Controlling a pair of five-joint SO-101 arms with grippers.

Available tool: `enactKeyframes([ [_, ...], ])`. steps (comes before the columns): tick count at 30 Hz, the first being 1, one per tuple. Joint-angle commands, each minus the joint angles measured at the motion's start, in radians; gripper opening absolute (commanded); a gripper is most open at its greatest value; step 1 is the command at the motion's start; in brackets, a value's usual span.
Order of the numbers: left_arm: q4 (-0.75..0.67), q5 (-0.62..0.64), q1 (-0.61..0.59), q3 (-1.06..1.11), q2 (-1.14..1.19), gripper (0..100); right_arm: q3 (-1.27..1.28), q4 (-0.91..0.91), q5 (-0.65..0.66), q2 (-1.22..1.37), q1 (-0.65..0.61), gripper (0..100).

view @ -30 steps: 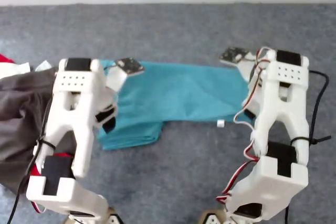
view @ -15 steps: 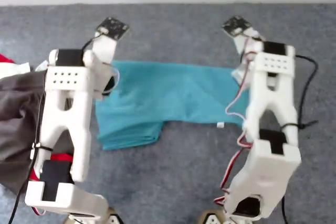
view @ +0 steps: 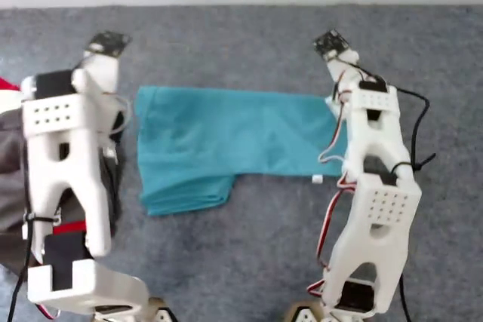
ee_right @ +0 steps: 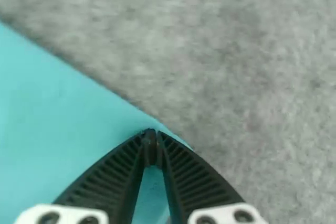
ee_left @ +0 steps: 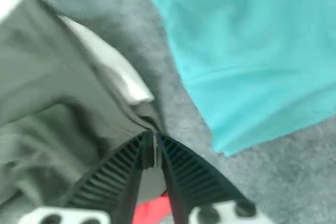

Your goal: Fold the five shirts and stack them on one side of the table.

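A teal shirt (view: 226, 145) lies flat mid-table, its near-left part doubled over. The left arm (view: 64, 148) stands left of it, above a pile of shirts topped by a grey shirt (view: 11, 164). In the left wrist view my left gripper (ee_left: 150, 148) is shut with nothing in it, just over the grey shirt (ee_left: 52, 103), and the teal shirt (ee_left: 247, 51) lies beyond. The right arm (view: 370, 148) stands at the teal shirt's right edge. My right gripper (ee_right: 149, 142) is shut over the far right corner of the teal shirt (ee_right: 52, 129).
A red garment (view: 7, 84) and white fabric (ee_left: 113, 72) show under the grey one at the table's left edge. A small white tag (view: 317, 179) lies by the teal shirt's near edge. Grey carpet-like surface (view: 249, 50) stretches behind the shirt.
The left arm has drawn off the teal shirt. The left arm moved back and left over the grey pile; the right arm went toward the shirt's far right corner. The shirt now lies mostly uncovered.
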Motion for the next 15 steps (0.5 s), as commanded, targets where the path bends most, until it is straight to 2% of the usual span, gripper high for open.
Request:
enactKeyframes([
  [1,0.032,0.011,-0.035,-0.133,-0.052,2,-0.112,0.027,-0.008,0.002,0.039,0.9],
  [7,0.071,0.014,-0.052,-0.263,-0.064,2,-0.299,0.240,-0.009,-0.068,-0.013,0.9],
  [11,0.069,0.014,-0.095,-0.266,-0.123,2,-0.391,0.446,-0.006,-0.134,-0.107,0.9],
  [15,0.069,0.014,-0.193,-0.263,-0.153,2,-0.411,0.616,-0.005,-0.177,-0.219,0.9],
])
